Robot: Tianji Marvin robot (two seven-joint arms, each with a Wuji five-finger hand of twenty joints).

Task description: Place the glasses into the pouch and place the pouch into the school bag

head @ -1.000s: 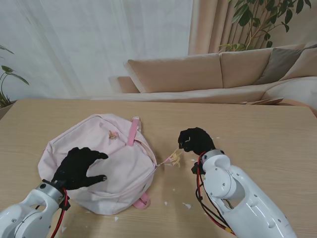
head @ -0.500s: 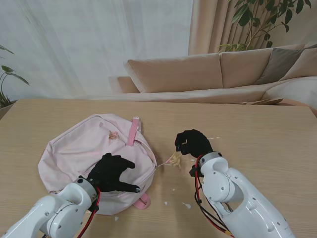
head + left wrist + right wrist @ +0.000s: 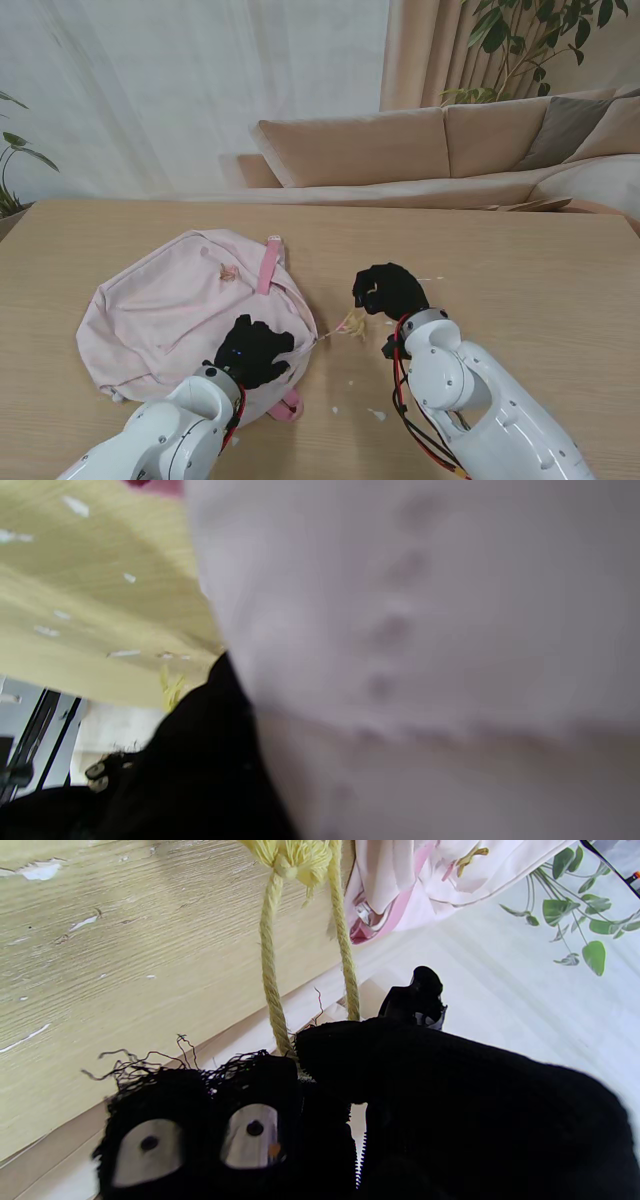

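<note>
Wooden tabletop point(image 3: 520, 250) bears a soft pink fabric school bag point(image 3: 170, 310); left hand point(image 3: 252, 350) presses its near edge, grip indiscernible, while right hand point(image 3: 388, 288) pinches its yellow rope zipper cord point(image 3: 270, 970).

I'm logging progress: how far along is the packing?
Neither glasses nor pouch shows on the table, so they may already be inside the pink bag. In hand: the right hand pinches the yellow zipper cord, pulled taut from the bag, while the left hand presses on the bag. Whether the zip is fully closed can't be seen.
</note>
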